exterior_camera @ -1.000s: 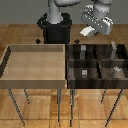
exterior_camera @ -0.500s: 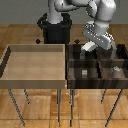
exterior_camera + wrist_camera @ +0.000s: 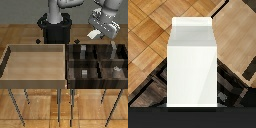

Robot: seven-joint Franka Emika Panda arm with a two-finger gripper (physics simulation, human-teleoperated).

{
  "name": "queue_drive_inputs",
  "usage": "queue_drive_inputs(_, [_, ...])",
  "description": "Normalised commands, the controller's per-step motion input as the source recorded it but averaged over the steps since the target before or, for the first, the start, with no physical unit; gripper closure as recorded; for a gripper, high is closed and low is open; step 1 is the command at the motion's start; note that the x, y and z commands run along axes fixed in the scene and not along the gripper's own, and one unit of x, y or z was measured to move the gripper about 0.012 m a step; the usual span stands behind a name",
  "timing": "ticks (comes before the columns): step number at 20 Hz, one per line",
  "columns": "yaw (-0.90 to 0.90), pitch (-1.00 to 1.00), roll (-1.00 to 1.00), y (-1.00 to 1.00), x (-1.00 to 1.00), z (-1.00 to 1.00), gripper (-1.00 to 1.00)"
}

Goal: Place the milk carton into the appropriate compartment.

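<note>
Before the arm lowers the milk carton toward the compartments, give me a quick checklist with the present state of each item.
1. Milk carton held by the gripper: ok; it fills the wrist view and hangs at the gripper in the exterior view.
2. Jaws' contact with the carton: cannot tell; neither view shows them.
3. Carton clear of the dark compartment tray: ok; it is well above the dividers.
4. Carton over the tray rather than the light wooden bin: ok; it is toward the exterior view's right, near the tray's far edge.
5. Target compartment free: cannot tell; small grey items sit in some cells, and which one fits is unclear.
</note>
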Motion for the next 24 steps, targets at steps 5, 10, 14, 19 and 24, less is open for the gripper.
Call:
queue_drive_inputs(5, [0.00, 0.00, 0.00, 0.00, -1.00, 0.00, 1.00])
queue_drive_inputs(10, [0.00, 0.00, 0.00, -0.60, -0.20, 0.00, 1.00])
queue_drive_inputs(14, [0.00, 0.00, 0.00, -1.00, 0.00, 0.00, 1.00])
queue_drive_inputs(19, [0.00, 0.00, 0.00, 0.00, 0.00, 0.00, 1.00])
queue_drive_inputs(24, [0.00, 0.00, 0.00, 0.00, -0.40, 0.00, 1.00])
